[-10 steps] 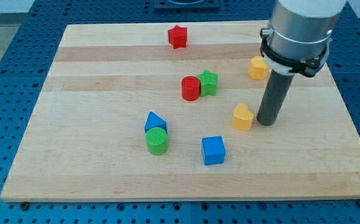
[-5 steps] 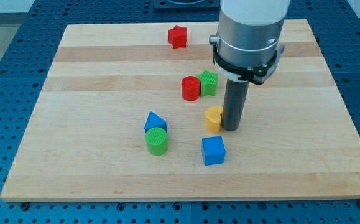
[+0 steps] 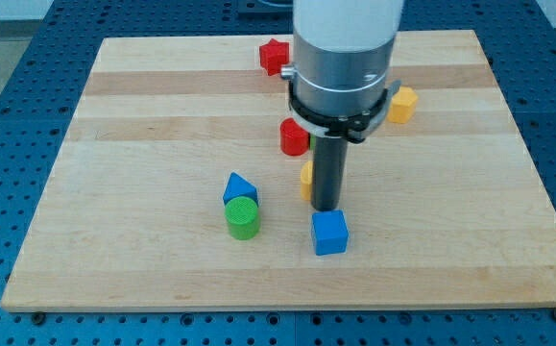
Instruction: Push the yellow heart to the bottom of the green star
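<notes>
My tip (image 3: 326,208), the lower end of the straight dark rod, rests on the pale wooden board (image 3: 114,259) near its middle; there is no claw on this arm to spread or press together, only the rod under a wide grey cylinder. The yellow plastic heart (image 3: 306,179) shows only as a thin sliver at the rod's left edge in the view, touching it or just beside it — most of the block is hidden behind the rod, so its shape cannot be made out here. Only a thin sliver of the green star can be seen; the arm's grey body covers the rest, just right of the red plastic cylinder (image 3: 293,138), which itself peeks out at the arm's left edge, above the yellow sliver. Just below my tip, toward the view's bottom, sits the blue plastic cube (image 3: 329,232), close to the rod's end but apart from it. Well to the view's left lie a blue triangular block (image 3: 238,186) and a green plastic cylinder (image 3: 242,218), touching each other. A red star-shaped block (image 3: 274,55) sits near the board's top edge, partly cut by the arm — and another yellow block (image 3: 402,104) lies to the arm's right.
</notes>
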Robot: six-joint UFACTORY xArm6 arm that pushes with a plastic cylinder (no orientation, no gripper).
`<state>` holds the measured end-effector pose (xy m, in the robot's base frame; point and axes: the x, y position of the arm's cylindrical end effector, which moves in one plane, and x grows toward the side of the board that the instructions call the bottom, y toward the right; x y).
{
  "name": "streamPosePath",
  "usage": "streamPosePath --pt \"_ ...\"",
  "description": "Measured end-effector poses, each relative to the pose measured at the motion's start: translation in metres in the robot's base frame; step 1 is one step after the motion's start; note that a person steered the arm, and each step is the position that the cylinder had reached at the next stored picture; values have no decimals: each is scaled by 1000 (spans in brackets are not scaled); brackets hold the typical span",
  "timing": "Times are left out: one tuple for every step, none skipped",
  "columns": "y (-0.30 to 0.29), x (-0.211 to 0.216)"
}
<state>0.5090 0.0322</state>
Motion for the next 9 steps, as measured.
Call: streamPosePath --pt "-18 0" --pt "-22 0" --pt "-22 -6" --pt "-22 -17" --pt "-22 -31" --pt "-22 -45" --pt "-21 -57" --pt "-19 -69" --pt "-17 -79"
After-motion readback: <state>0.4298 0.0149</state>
